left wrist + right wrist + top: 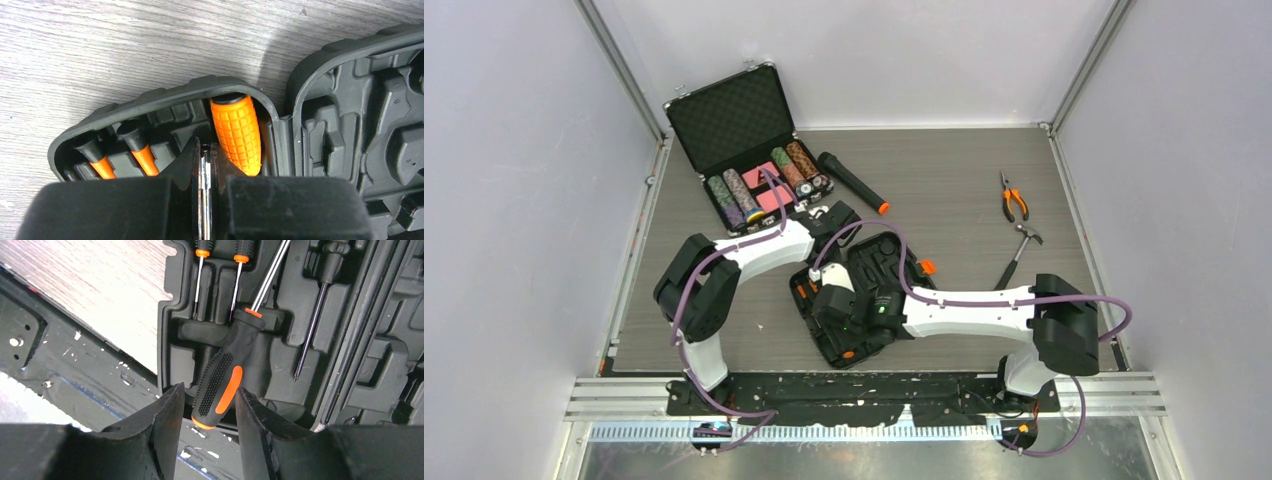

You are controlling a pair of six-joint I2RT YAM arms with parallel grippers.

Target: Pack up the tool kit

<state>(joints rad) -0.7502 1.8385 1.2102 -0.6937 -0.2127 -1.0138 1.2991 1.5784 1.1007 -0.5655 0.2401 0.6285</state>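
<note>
While the black ribbed plastic tool case (pixel 876 262) lies open on the grey wood-grain surface (pixel 944 180) between pale walls (pixel 874 60), left fingers (pixel 182 165) above it pinch a thin chrome strip (pixel 204 200); right fingers (pixel 165 415) stand apart around its black-and-orange screwdriver (pixel 220 385).

The ribbed plastic clamshell case (pixel 886 255) was black against the pale grey, wood-grained table (pixel 964 170). A thick cylindrical tool handle (pixel 237 135) was orange with a raised grid pattern and a black cap. Two slim tool shafts (pixel 142 152) were orange under black ends. The stippled screwdriver handle (pixel 217 385) was black with an orange inlay and orange end bands. A silver metal strip (pixel 204 190) gleamed in the black left claw (pixel 205 150).
</note>
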